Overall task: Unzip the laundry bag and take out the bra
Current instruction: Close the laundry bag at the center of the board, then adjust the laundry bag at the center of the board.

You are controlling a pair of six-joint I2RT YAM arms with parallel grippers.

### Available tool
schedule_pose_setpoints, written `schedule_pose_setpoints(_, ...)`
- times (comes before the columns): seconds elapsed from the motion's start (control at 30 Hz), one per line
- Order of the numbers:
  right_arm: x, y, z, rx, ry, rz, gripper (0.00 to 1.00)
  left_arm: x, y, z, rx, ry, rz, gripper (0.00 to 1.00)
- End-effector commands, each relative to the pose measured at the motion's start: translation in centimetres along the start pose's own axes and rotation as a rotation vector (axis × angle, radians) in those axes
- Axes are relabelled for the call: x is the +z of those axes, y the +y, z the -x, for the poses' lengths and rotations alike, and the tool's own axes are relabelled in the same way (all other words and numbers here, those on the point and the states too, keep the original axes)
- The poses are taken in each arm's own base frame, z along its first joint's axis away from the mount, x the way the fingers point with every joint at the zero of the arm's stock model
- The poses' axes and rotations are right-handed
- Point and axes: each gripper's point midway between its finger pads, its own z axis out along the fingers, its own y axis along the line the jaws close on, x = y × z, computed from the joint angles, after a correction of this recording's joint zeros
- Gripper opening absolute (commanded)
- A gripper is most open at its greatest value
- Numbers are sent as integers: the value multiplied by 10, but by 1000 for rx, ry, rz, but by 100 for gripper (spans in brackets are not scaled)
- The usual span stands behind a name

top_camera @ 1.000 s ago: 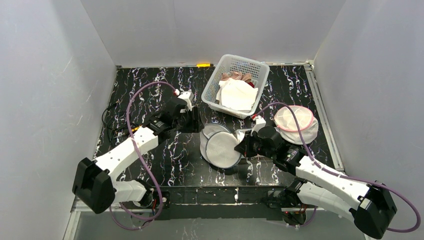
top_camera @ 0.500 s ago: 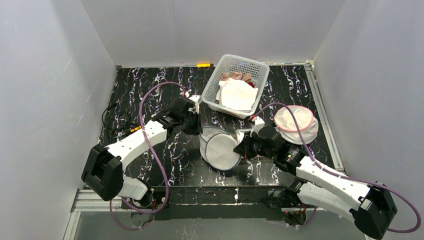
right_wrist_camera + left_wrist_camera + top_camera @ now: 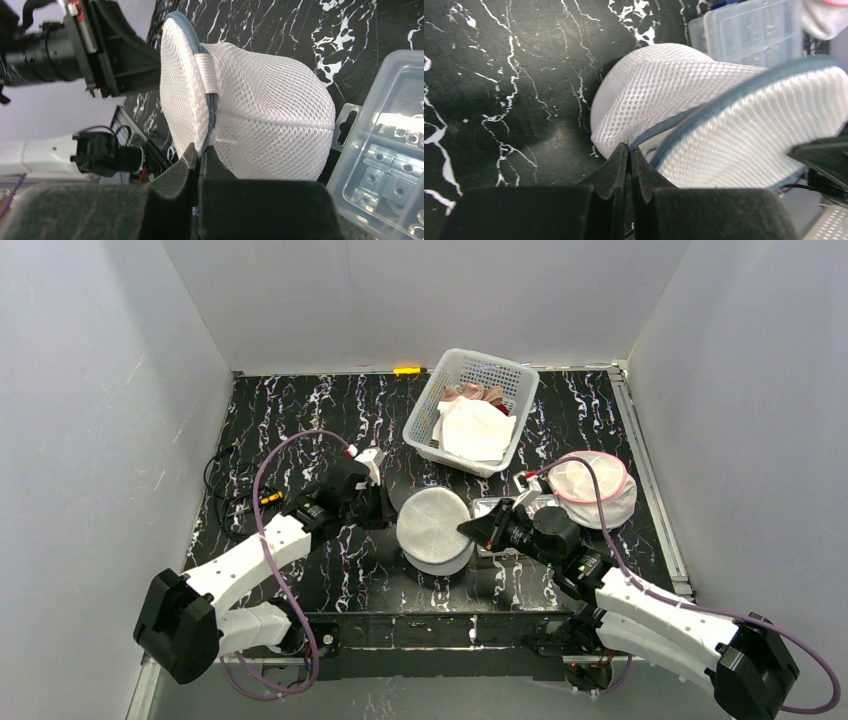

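Setup only: left gripper [image 3: 629,155] pinches the laundry bag [image 3: 435,530] at its zipper [image 3: 664,129] end, right gripper [image 3: 200,152] pinches the rim (zip looks partly open); bra unseen, unzipping and removal remain

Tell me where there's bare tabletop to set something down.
Widest bare patch: the far left of the table, between back wall, basket and left arm. A smaller one lies right of the basket, behind the pink-rimmed bag. The middle is crowded: mesh bag, clear box, right arm.
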Motion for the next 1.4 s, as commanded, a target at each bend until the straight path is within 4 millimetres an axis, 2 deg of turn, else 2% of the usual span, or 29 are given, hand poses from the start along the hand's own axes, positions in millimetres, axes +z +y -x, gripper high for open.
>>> schedule_pose_setpoints(0.0, 5, 12, 35, 143, -194, 64, 1, -8, -21, -2, -63, -34, -116, 0)
schedule_pose_setpoints(0.13, 12, -7, 24, 178, -177, 3, 1, -12, -26, -4, -104, -66, -168, 0)
schedule_pose_setpoints(0.4, 12, -51, 11, 225, -227, -128, 1, -5, -18, -22, -138, -41, -165, 0)
schedule_pose_setpoints(0.7, 31, -68, -7, 203, -154, -184, 1, -3, -8, -31, -156, -24, -128, 0)
schedule_pose_setpoints(0.9, 41, -80, -19, 180, -88, -247, 1, -10, 5, -35, -160, -21, -57, 1)
schedule_pose_setpoints(1.03, 45, -87, -27, 182, -57, -276, 1, -17, 13, -38, -157, -15, -11, 12)
schedule_pose_setpoints(1.13, 48, -90, -31, 180, -39, -289, 1, -25, 19, -39, -148, -13, 27, 32)
schedule_pose_setpoints(1.23, 50, -91, -31, 175, -27, -298, 1, -37, 31, -38, -137, -39, 97, 47)
schedule_pose_setpoints(1.3, 52, -89, -32, 171, -21, -297, 1, -44, 39, -30, -122, -86, 142, 52)
schedule_pose_setpoints(1.37, 54, -87, -30, 163, -17, -295, 1, -48, 35, -21, -100, -110, 134, 55)
